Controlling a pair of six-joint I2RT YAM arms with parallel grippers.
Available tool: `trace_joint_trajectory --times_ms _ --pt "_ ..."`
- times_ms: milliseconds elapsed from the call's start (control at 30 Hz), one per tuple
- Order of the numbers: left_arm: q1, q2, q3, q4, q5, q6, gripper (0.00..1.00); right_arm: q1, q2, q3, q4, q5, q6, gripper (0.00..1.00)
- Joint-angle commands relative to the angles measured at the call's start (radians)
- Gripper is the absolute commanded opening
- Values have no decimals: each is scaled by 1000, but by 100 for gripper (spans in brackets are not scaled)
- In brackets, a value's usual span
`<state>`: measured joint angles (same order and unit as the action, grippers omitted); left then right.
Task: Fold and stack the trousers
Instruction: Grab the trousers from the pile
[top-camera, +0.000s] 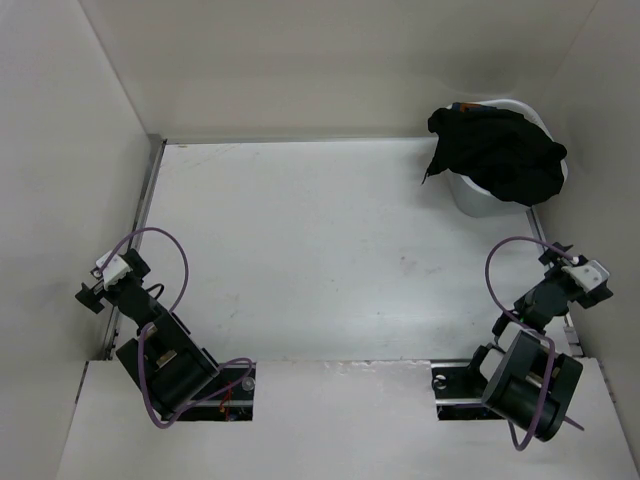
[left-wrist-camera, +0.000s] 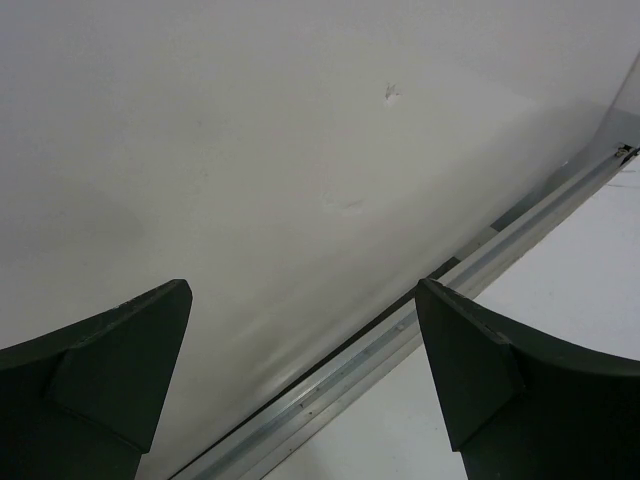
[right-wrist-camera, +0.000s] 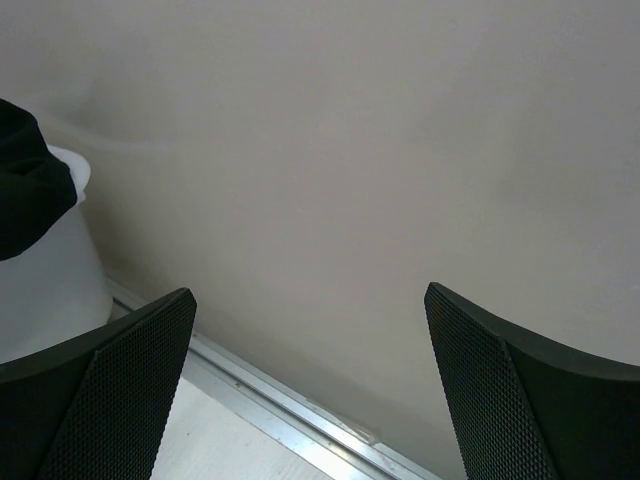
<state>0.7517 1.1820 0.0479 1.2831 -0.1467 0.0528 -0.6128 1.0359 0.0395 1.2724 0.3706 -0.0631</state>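
black soft fabric, the trousers, lies bunched over a white bin at the table's far right corner, with one fold hanging past the bin's left rim. we cannot tell its long axis or where the waist points. the left gripper and right gripper sit by the side edges, well apart from it, with broad white table between.

left wrist: its fingers stand spread wide, holding nothing, facing the left wall above a metal rail.

right wrist: the fingers gape likewise, bare, with the right wall ahead and the bin and trousers at the far left.
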Motion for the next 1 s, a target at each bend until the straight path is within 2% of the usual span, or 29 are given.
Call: trace_joint_trajectory --times_ms 0,233,367,400,467,533,633,700,767,833,867,900,967 --pt "-2 2 -37 223 2 -7 100 -9 -11 -26 225 -32 22 100" --pt "-2 1 -37 222 2 -7 100 -32 -5 -38 246 -55 37 100" --pt "-2 1 -31 220 2 -4 100 -38 -11 -15 248 -120 25 100" --pt "-2 -13 -22 211 2 1 100 -31 -60 -7 195 -155 -31 100" --pt "-22 -59 -13 190 15 40 100 96 -222 28 32 -301 -177 100" --pt "-106 -119 3 156 10 146 100 213 -316 117 -210 -460 -367 100" --pt "-275 -273 111 -18 -31 344 100 424 -269 374 -584 -688 -608 100" --pt "-347 -289 266 -146 -51 374 100 573 -182 562 -773 -682 -646 100" --pt "-398 -262 404 -243 -60 352 100 716 -102 731 -866 -560 -597 100" --pt "-468 -231 537 -371 -79 337 100 794 -45 834 -837 -413 -551 100" --pt "-561 -213 660 -557 -73 322 100 834 80 1010 -785 -248 -394 100" --pt "-606 -202 711 -658 -64 315 100 822 119 1071 -815 -225 -327 100" --pt "-698 -171 814 -883 -36 297 100 758 243 1265 -1014 -249 -167 100"
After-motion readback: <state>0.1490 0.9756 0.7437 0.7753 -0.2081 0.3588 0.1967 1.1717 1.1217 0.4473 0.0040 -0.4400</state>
